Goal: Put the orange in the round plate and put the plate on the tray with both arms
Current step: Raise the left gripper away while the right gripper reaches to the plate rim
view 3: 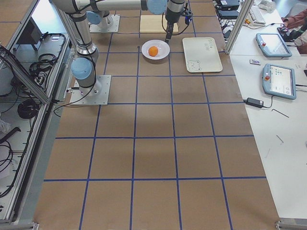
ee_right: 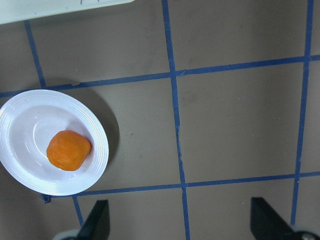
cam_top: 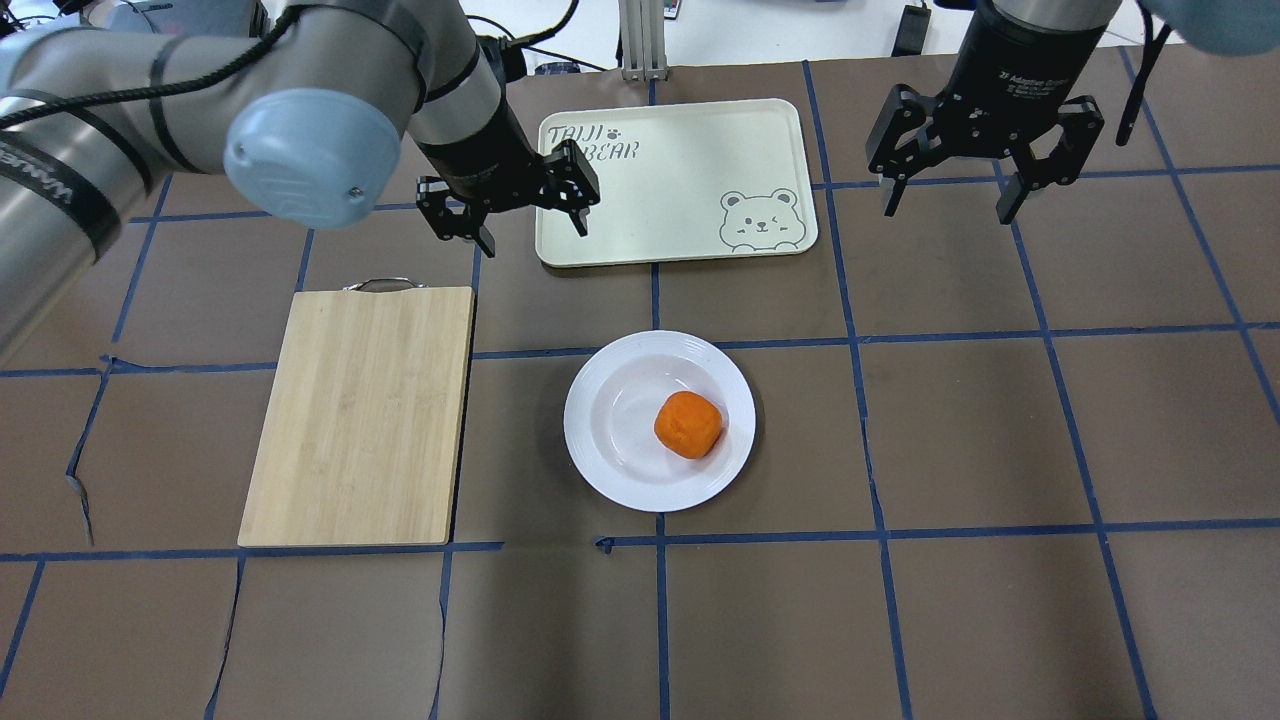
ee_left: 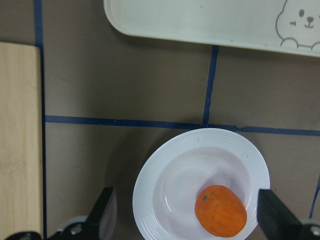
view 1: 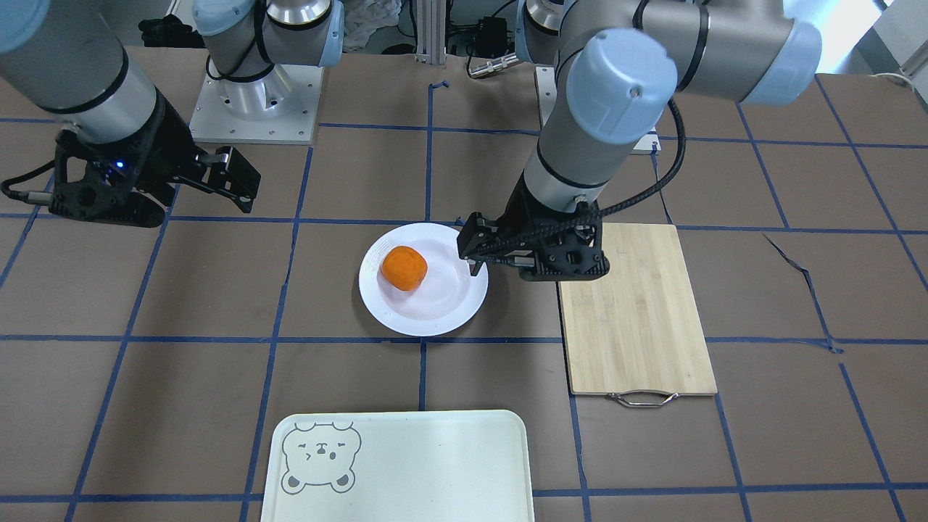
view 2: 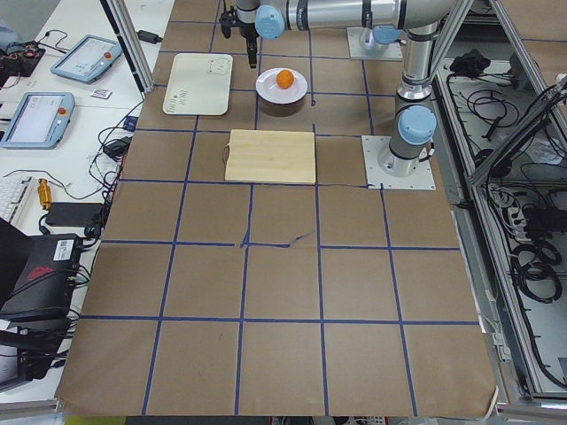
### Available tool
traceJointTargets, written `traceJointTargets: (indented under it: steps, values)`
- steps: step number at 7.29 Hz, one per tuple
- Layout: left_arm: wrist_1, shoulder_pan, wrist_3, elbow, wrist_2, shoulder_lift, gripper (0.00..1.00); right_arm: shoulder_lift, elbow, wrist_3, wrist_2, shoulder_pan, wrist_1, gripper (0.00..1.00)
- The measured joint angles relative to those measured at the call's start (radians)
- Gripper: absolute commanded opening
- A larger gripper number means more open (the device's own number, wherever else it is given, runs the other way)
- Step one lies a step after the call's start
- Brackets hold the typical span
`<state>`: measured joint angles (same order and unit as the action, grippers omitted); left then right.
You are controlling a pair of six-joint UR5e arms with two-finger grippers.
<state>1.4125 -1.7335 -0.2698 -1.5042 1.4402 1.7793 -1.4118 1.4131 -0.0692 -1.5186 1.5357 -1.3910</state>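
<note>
The orange [cam_top: 688,424] already sits in the plate [cam_top: 612,455], off-centre toward my right arm's side, so what's left is the 2-arm lift onto the tray [cam_top: 670,160]. The plate rests on the table between the robot and the tray, apart from it, with a board [cam_top: 360,415] just beside on the left.

Both claws are spread wide and hold nothing. The left gripper [cam_top: 532,232] hangs above the plate's board-side edge; the right gripper [cam_top: 947,210] is raised and well off to the other side.

I'd bring the 2 claws down onto opposite rims, pinch the ridged band rather than the well, and close both before either one lifts. The glaze looks slick, and I expect the orange to roll if the plate tips — so I'd keep it level and move the arms in step. I'd set it on the tray's plain part, flat.

The table [cam_top: 1000,620] is brown paper taped in a blue grid, torn at 1 spot [cam_top: 85,480] on the left. Side benches hold pendants [view 3: 278,81] and cables.
</note>
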Motion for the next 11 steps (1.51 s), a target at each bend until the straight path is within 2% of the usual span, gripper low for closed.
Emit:
traceJointTargets:
  steps: [2, 4, 6, 8, 10, 11]
  values:
    - [0.020, -0.001, 0.019, -0.004, 0.020, -0.092, 1.00, 0.097, 0.034, 0.020, 0.017, -0.003, -0.128, 1.00]
    - [0.020, 0.004, 0.073, -0.049, 0.055, -0.162, 1.00, 0.161, 0.148, 0.083, 0.074, 0.000, -0.346, 1.00]
    - [0.069, 0.046, 0.152, -0.055, 0.127, -0.202, 1.00, 0.181, 0.308, 0.101, 0.203, 0.002, -0.595, 1.00]
    - [0.088, 0.095, 0.198, -0.055, 0.124, -0.215, 1.00, 0.200, 0.450, 0.104, 0.340, 0.005, -0.813, 1.00]
    - [0.091, 0.104, 0.204, -0.061, 0.125, -0.224, 1.00, 0.231, 0.544, 0.107, 0.436, 0.016, -1.008, 0.73]
    - [0.091, 0.104, 0.203, -0.065, 0.125, -0.227, 1.00, 0.241, 0.568, 0.106, 0.451, 0.036, -1.071, 0.74]
